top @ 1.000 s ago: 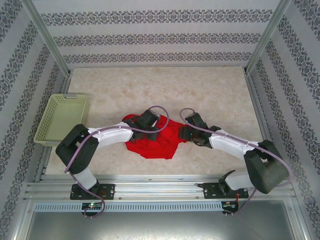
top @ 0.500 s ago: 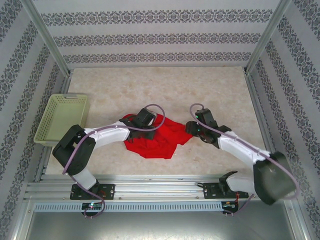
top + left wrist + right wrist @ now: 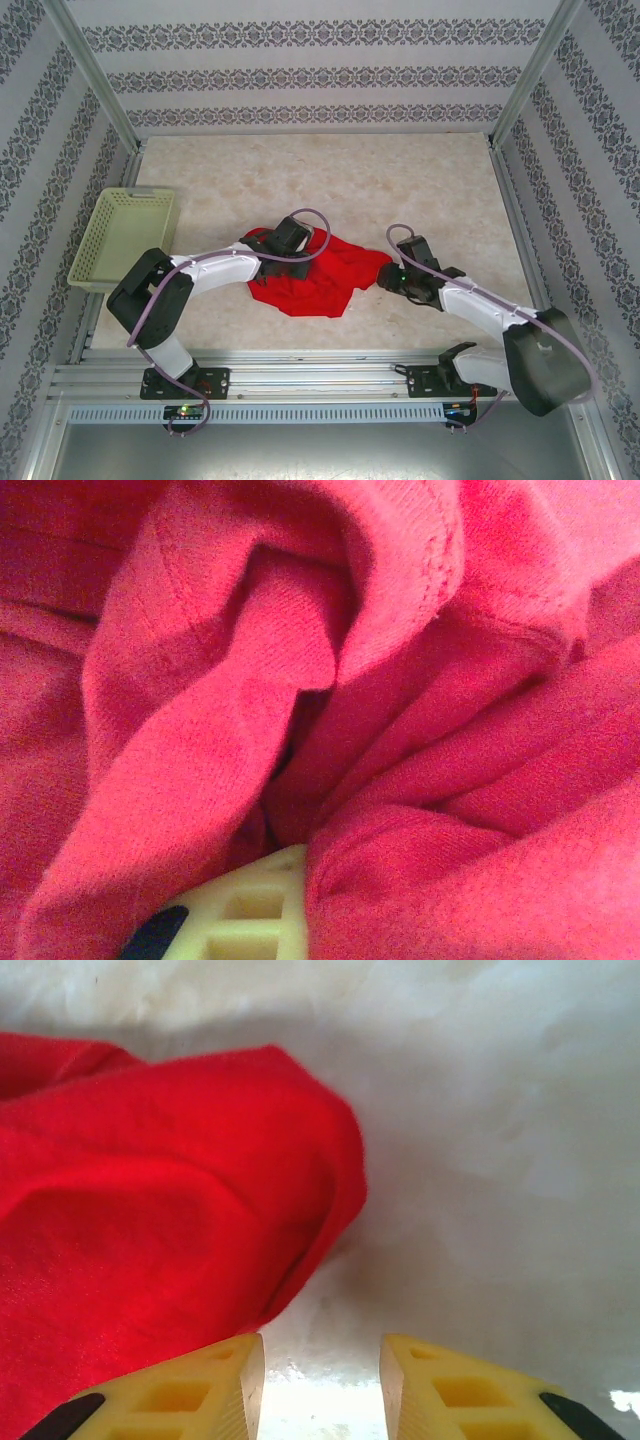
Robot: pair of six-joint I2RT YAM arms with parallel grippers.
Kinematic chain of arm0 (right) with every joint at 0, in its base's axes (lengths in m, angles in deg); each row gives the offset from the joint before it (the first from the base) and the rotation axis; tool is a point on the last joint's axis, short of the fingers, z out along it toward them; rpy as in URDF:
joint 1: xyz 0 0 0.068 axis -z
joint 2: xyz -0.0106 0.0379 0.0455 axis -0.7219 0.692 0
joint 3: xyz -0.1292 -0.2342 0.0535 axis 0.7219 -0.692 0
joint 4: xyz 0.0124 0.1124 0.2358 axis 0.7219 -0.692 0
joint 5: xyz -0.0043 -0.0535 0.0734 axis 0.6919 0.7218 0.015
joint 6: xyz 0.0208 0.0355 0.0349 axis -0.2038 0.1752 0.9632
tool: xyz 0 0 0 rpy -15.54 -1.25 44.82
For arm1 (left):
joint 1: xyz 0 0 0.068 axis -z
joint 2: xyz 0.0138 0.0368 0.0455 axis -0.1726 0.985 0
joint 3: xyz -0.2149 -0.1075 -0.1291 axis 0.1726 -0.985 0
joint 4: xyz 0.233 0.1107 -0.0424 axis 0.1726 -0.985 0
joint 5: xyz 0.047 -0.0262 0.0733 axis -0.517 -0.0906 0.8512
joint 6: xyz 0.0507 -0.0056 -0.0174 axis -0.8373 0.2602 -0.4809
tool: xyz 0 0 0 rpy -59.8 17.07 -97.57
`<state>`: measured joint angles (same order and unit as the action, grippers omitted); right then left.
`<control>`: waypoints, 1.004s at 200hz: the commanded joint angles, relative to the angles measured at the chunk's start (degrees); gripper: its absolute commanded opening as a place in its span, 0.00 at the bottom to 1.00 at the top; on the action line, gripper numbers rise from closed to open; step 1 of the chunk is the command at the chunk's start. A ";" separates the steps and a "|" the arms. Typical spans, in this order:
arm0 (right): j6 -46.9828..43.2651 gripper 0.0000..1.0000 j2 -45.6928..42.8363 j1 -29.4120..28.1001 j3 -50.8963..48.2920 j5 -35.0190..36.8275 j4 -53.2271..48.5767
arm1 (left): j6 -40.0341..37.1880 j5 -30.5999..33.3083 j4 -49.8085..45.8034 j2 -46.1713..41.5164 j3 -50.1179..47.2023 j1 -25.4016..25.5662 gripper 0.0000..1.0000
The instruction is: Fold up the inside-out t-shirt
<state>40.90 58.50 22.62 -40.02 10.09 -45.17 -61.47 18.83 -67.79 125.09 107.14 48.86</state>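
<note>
The inside-out t-shirt [image 3: 312, 280] lies crumpled in a red heap on the marbled table [image 3: 420, 190], a little near of centre, between my two arms. From the overhead camera I see the left gripper [image 3: 272, 248] pressed down onto the heap's far-left part. Its wrist camera looks into deep folds and a stitched hem of red cloth, with one pale finger [image 3: 250, 905] half buried at the bottom of the frame. The jaws are closed and appear to pinch the fabric bunched around them.

The right gripper [image 3: 322, 1360] sits low at the shirt's right edge. Its two yellow fingers [image 3: 460, 1390] stand a narrow way apart with only bare table between them. The cloth's rounded edge lies just to the left of the gap and runs behind the left finger; I cannot tell whether the two touch.

A pale green basket [image 3: 172, 235] sits at the table's left edge, well apart from the shirt.
</note>
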 commanded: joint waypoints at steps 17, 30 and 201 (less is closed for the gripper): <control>1.48 0.38 4.44 -1.81 1.96 -0.58 4.95 | 0.67 -0.53 -1.55 0.11 1.82 -0.47 0.00; 1.41 0.41 5.01 -2.22 2.64 -0.50 5.82 | 0.31 -0.35 -1.46 -0.15 1.58 -0.48 0.00; -2.30 0.00 5.51 -4.70 7.78 11.52 -4.15 | 1.88 10.32 -4.77 -1.49 0.64 -0.51 0.00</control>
<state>40.40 67.28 18.88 -34.35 14.86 -43.31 -61.25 22.35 -68.56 125.05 107.56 48.86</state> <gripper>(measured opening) 0.042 0.061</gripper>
